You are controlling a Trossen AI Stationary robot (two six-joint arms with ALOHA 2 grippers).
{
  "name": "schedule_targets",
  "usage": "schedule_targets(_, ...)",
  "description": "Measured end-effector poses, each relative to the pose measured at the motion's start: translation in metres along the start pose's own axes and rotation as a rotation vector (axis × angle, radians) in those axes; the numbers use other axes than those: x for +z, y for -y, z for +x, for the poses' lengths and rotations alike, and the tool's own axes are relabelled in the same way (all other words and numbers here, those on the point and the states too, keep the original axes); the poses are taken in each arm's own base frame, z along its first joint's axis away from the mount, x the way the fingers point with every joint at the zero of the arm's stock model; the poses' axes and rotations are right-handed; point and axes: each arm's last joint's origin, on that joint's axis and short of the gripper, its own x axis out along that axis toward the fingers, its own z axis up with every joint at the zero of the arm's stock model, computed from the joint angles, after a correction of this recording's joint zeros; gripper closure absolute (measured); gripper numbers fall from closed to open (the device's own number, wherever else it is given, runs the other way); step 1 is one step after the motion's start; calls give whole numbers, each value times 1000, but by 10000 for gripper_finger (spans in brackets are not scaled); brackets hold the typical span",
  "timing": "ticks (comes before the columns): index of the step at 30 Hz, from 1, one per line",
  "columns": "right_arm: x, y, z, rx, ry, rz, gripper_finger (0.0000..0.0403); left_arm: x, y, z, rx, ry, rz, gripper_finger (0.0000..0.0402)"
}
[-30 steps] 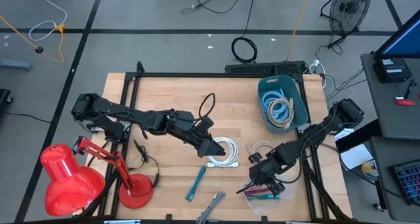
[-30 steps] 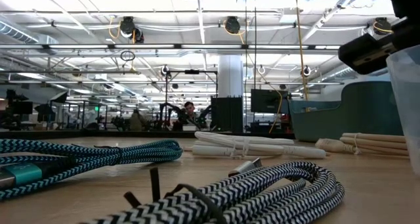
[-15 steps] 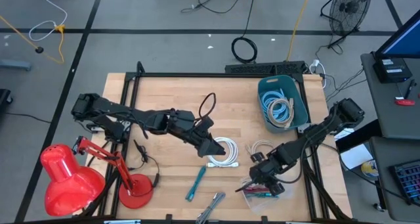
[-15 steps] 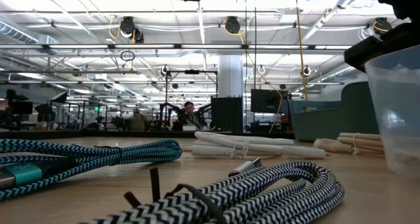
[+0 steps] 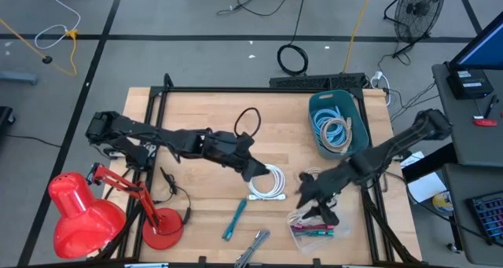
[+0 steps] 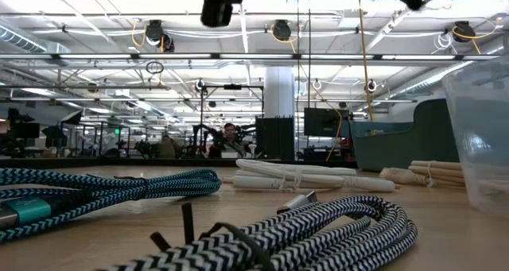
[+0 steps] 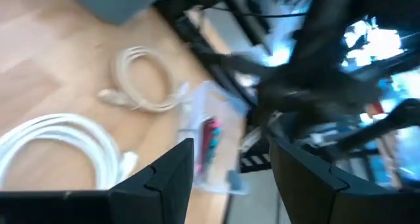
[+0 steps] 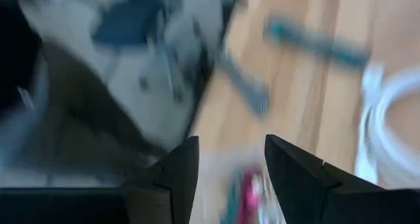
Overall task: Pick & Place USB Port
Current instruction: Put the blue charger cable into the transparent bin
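Right gripper point(image 5: 305, 191) hovers above light wooden table point(image 5: 196, 119), fingers apart, empty. Clear plastic cup holding pink and green USB items point(image 5: 311, 228) lies on table just below it, near front edge. Left gripper point(image 5: 255, 170) open, beside white coiled cable point(image 5: 269, 184).

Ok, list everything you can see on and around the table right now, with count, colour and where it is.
Bin: one, teal, far right of table, holding pale coiled cables.
White cable coil: one, table centre.
Cream cable coil: one, right of the white coil.
Teal braided cable: one, near front edge.
Clear cup: one, front right, pink and green items inside.
Desk lamp: one, red, front left corner.
Left gripper: open, beside the white coil.
Right gripper: open, above the cup.
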Motion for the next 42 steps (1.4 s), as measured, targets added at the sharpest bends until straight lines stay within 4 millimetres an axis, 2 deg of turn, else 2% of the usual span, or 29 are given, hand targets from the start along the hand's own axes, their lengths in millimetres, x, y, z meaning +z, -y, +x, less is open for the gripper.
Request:
schedule_targets(7, 32, -14, -51, 26, 445, -17, 234, -11, -13, -1, 160, -86, -35, 199)
schedule_targets(11, 36, -18, -68, -19, 567, -13, 234, -33, -18, -5, 276, -224, -66, 199)
schedule_targets(14, 35, -19, -76, -35, 595, -10, 234, -53, -20, -4, 364, -304, -72, 199)
schedule_targets(17, 35, -20, -79, -31, 606, -11, 234, -75, -19, -1, 428, -361, -54, 199)
schedule_targets(24, 36, -16, -79, -51, 603, -4, 234, -130, -9, 14, 458, -448, -67, 199)
schedule_targets(32, 36, -11, -76, -112, 604, 10, 234, -184, -11, 32, 515, -502, -139, 199)
schedule_targets(37, 37, -9, -76, -121, 608, 16, 234, -197, -14, 32, 582, -476, -147, 199)
schedule_targets(42, 38, -7, -76, -129, 613, 21, 234, -199, -16, 29, 627, -438, -140, 199)
